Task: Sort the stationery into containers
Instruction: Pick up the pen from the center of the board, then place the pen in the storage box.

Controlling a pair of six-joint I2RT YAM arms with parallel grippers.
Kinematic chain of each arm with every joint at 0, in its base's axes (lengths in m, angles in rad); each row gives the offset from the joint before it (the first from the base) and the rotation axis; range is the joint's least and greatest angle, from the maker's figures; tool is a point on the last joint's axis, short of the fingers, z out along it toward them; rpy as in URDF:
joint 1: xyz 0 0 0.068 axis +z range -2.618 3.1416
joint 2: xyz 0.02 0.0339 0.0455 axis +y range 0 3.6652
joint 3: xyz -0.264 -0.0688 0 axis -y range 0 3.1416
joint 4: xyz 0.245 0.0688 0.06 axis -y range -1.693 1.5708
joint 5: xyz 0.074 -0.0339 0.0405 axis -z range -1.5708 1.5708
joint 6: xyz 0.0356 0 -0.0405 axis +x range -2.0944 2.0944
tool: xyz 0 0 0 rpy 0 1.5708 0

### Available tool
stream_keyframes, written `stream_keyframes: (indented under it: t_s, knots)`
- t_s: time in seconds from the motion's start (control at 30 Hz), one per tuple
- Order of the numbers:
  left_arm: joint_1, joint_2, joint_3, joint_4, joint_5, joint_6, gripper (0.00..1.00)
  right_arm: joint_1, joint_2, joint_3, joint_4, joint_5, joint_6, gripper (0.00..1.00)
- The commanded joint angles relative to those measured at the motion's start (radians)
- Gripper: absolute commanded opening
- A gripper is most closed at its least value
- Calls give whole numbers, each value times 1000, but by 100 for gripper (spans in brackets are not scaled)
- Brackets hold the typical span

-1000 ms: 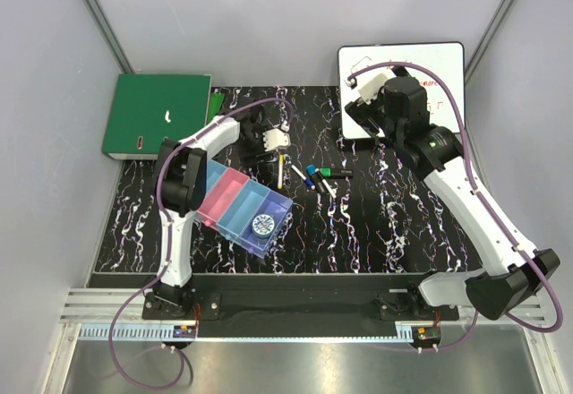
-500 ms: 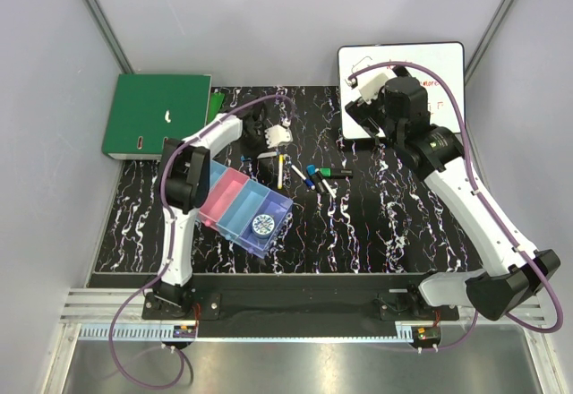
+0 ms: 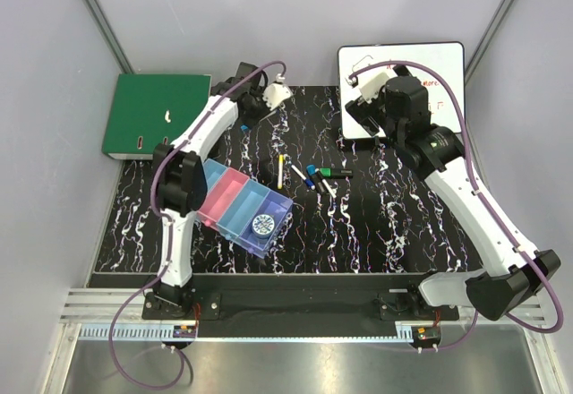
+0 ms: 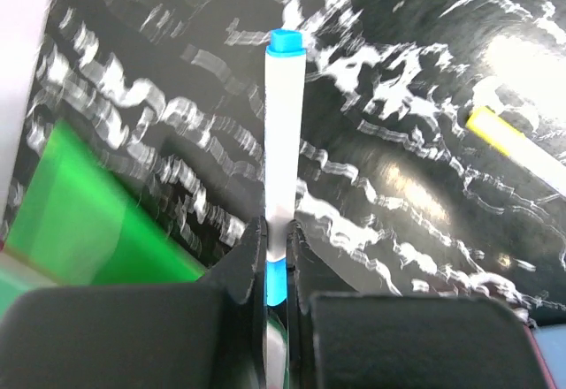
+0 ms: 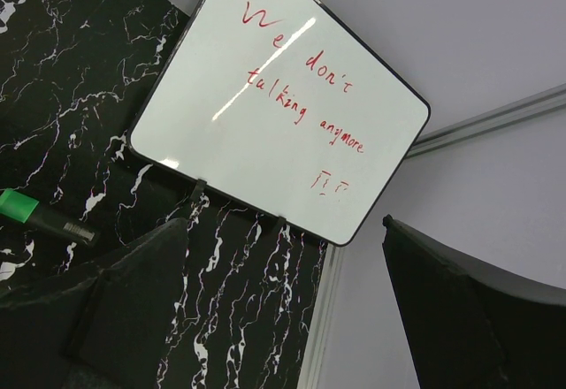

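Note:
My left gripper (image 4: 277, 230) is shut on a white marker with a blue cap (image 4: 285, 133), which points away from the jaws above the mat. Seen from above, that gripper (image 3: 251, 113) is at the back of the mat near the green binder, and the marker's blue tip (image 3: 243, 128) sticks out below it. Several other pens and markers (image 3: 313, 177) lie mid-mat, among them a yellow-and-white one (image 3: 280, 170) and a green one (image 3: 336, 174). The row of containers (image 3: 235, 194) stands at front left, with a round blue-and-white roll (image 3: 262, 225) in the end bin. My right gripper (image 5: 292, 305) hangs open and empty beside the whiteboard.
A large green binder (image 3: 154, 115) lies at the back left, on the mat. A whiteboard with red writing (image 3: 421, 63) lies at the back right under the right arm. Grey walls close in on both sides and the back.
My left gripper has shut on the white marker with the blue cap and carried it from near the pile up toward the back left. The right arm has not moved.

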Motion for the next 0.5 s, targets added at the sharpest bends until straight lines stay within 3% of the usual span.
stream_keyframes:
  t_s: [0.0, 0.23, 0.47]
  knots:
    - [9, -126, 20, -113, -201, -177, 0, 11, -9, 52, 20, 8, 11, 100]
    - [72, -308, -217, -272, -252, -360, 0, 36, -14, 60, 19, 8, 2, 100]
    - [124, -464, -495, -270, -272, -380, 0, 40, -32, 64, 19, 0, 2, 99]
